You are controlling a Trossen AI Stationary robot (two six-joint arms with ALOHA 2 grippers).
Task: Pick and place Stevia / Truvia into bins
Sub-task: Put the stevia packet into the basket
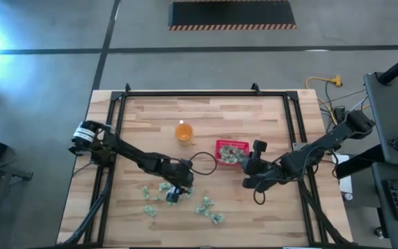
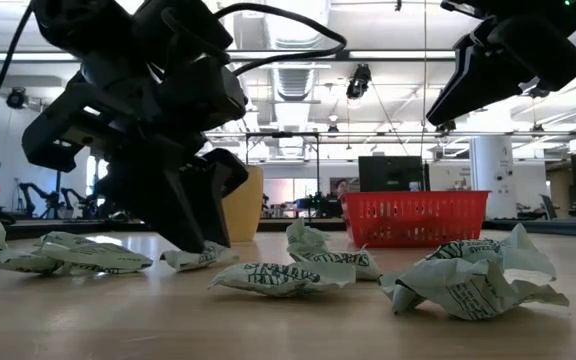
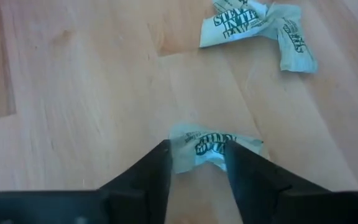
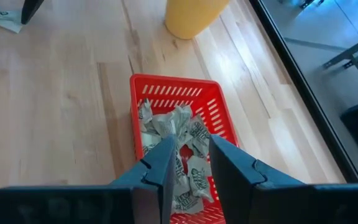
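Fingers (image 3: pixel 160 171) of the left gripper (image 3: pixel 194 168) stand slightly apart on the wooden bench (image 1: pixel 150 121), straddling one crumpled green-and-white packet (image 3: pixel 213 146) whose long axis lies crosswise to the fingers, its printed side up; whether they already pinch it cannot be told. In the high view this left gripper (image 1: pixel 175 191) is low over the near middle of the bench, among the scattered packets (image 1: pixel 206 206) that lie on both sides of it, pointing every which way. Two more packets (image 3: pixel 260 25) lie just beyond the fingers in the left wrist view, touching each other at an angle. The right gripper (image 4: pixel 188 168) hangs above the red basket (image 4: pixel 219 109), its fingers a narrow gap apart with nothing between them; in the high view the right gripper (image 1: pixel 252 166) sits at the basket's right edge. The red basket (image 1: pixel 231 152) stands right of the bench's centre and holds a heap of crumpled packets (image 4: pixel 173 127). An orange cup (image 1: pixel 184 131) stands upright to the basket's left, apart from it. In the low view loose packets (image 2: pixel 278 277) lie flat and wrinkled in front of the basket (image 2: pixel 418 215).
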